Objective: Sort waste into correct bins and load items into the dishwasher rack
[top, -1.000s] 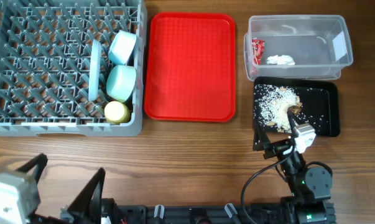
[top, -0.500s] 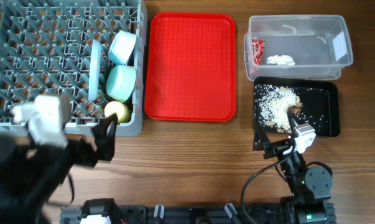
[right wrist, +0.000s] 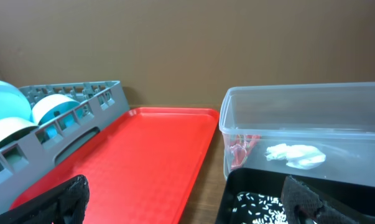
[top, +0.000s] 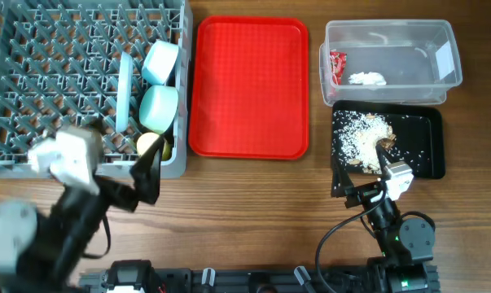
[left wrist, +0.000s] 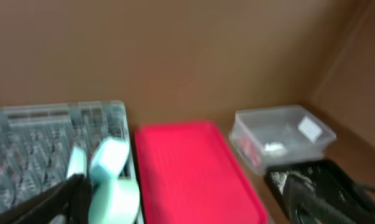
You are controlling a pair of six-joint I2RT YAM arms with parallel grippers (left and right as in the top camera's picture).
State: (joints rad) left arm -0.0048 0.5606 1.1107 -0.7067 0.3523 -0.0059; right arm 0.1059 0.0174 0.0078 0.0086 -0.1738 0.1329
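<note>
Clear glossy plastic tub (top: pixel 389 25) — matt grey plastic rack (top: pixel 58 75).

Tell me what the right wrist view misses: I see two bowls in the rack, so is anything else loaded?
Observer: Yes. The overhead view shows a pale blue plate standing on edge in the dishwasher rack, left of the mint green bowl.
Operator: And the yellow cup?
Observer: The small yellow cup sits in the rack's front right corner, just in front of the mint green bowl.
Operator: Where is the left gripper?
Observer: The left gripper hovers open and empty over that corner, with one finger across the cup.
</note>
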